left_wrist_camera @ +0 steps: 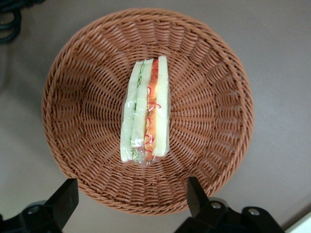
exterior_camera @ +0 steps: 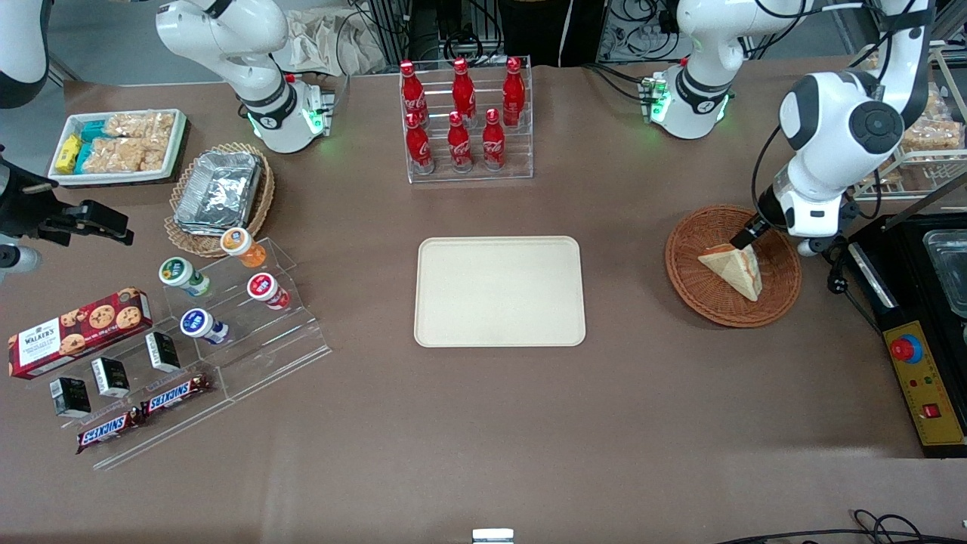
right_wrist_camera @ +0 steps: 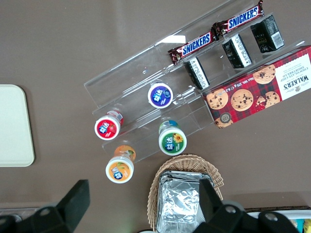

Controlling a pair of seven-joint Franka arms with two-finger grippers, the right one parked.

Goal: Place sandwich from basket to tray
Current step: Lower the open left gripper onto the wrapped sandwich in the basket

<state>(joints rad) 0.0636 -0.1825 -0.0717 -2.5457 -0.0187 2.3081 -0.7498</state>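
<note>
step: my end effector (left_wrist_camera: 131, 201) hovers spread over the wedge-shaped white-bread sandwich (left_wrist_camera: 146, 111) in the round reddish-brown wicker basket (left_wrist_camera: 214, 73).
next: descend, straddle it, pinch; then the cream rectangular plastic tray (exterior_camera: 499, 291).

A brown table (exterior_camera: 483, 423) under even light, with lab clutter round its edges.

The matte brown table spreads every way from the gripper (exterior_camera: 744, 240), which hangs over it toward the working arm's end. Near the gripper at that end sits a black unit (exterior_camera: 918, 249). A yellow panel (exterior_camera: 925, 389) with a red button (exterior_camera: 906, 349) lies nearer the front camera than the gripper. A wire rack (exterior_camera: 940, 143) stands farther from that camera than the gripper. Well away toward the parked arm's end, grey floor (exterior_camera: 106, 45) shows past the table edge, with crumpled paper (exterior_camera: 325, 41) and black cables (exterior_camera: 634, 30) along it. Soft pale sheen lies on the table's nearest strip.
</note>
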